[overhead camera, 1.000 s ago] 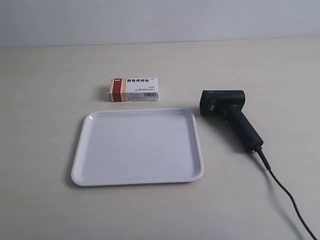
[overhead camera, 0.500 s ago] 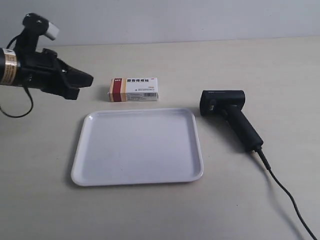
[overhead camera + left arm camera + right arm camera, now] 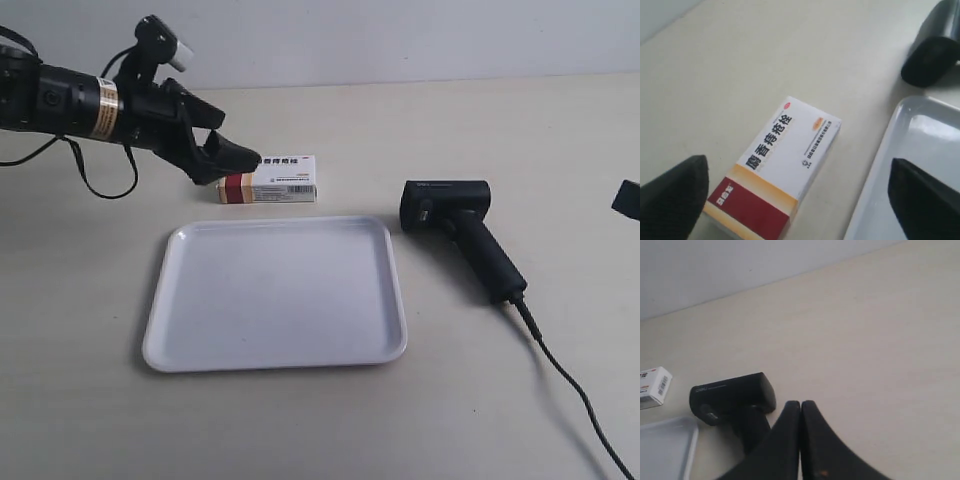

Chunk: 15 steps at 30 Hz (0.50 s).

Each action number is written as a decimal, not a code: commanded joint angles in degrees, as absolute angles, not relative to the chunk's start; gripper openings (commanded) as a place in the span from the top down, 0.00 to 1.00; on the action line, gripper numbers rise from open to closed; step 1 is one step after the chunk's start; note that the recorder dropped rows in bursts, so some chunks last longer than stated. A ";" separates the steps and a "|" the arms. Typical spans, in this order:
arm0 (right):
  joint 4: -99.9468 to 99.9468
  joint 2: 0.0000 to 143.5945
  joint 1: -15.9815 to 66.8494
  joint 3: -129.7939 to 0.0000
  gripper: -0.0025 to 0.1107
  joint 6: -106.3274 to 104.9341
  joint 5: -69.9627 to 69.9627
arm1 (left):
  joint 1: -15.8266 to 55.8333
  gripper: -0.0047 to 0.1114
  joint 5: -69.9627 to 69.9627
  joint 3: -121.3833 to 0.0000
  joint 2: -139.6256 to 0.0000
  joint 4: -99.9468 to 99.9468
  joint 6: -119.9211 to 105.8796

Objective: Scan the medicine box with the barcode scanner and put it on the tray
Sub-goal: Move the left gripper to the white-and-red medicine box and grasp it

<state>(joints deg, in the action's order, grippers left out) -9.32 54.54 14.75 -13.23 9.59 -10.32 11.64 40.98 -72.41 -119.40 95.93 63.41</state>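
A: Your left end effector [image 3: 795, 200] hangs spread wide; the medicine box [image 3: 775, 172] lies flat on the tabletop [image 3: 740, 60] between its fingers.

B: And your right end effector [image 3: 800, 407], pinched closed, has the barcode scanner [image 3: 732, 395] at nine o'clock.

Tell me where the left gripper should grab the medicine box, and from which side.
Likely across the two long side faces of the medicine box, coming down from above. It lies flat on the table with its printed face up, so the narrow width is what open fingers can span. The left gripper is already open over the box's red end, one finger beside it, the other over the tray.
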 commanded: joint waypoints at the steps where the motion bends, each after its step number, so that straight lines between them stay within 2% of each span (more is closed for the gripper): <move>1: -8.34 54.87 16.37 -13.79 0.98 8.99 -13.24 | 11.95 0.12 42.75 -76.32 -123.85 97.45 60.02; 15: -8.34 54.87 16.37 -13.79 0.98 8.13 -13.32 | 12.05 0.12 44.87 -87.17 -135.89 99.61 57.48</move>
